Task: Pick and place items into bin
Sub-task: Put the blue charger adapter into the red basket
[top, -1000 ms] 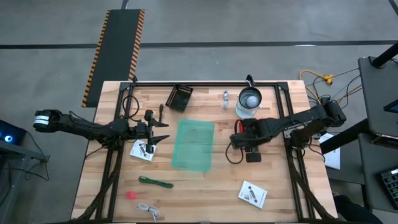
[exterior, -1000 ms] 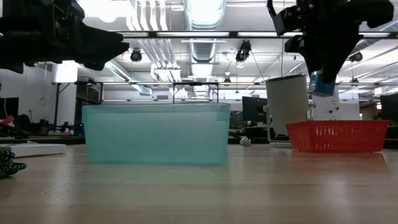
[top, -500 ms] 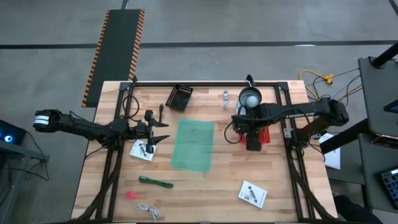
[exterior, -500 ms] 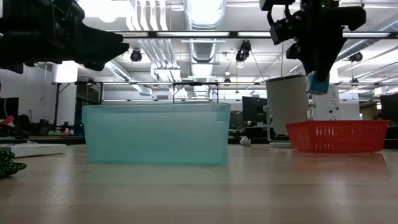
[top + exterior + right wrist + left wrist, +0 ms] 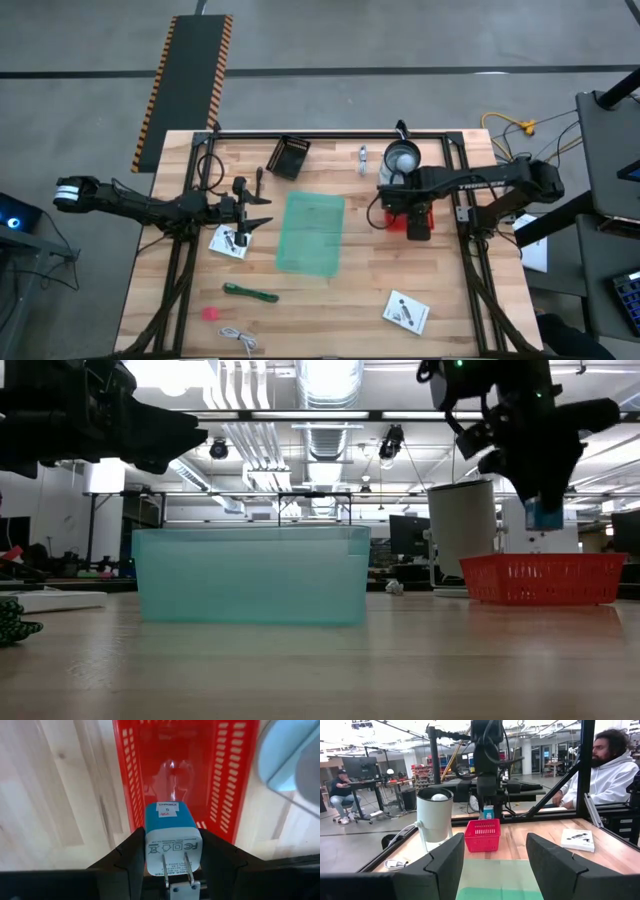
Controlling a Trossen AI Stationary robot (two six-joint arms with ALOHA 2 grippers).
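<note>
1. Right pincer (image 5: 171, 870) is clenched on a blue-and-white plug adapter (image 5: 172, 838), prongs facing the wrist camera, hanging just above the red basket (image 5: 230, 775); not released yet.
2. In the overhead view the red basket (image 5: 424, 214) sits just beside the white lamp (image 5: 401, 160), mostly hidden under the right arm. It looks empty through the wrist camera.
3. Left pincer (image 5: 262, 225) hovers between the green bin (image 5: 311, 233) and a white packet (image 5: 229, 241) well left of the basket; its fingers stand apart, holding nothing.
4. Green bin looks empty in the low view (image 5: 250, 573).
5. Out on the bench (image 5: 350, 300), all well away from the basket: second white packet (image 5: 406, 312), green stick (image 5: 250, 293), pink bit (image 5: 210, 314), white coiled cable (image 5: 239, 339), silver piece (image 5: 362, 156).
6. Progress guess: early. One item about to be dropped, most items unplaced. Adapter is heading for the red basket, not the green bin.
</note>
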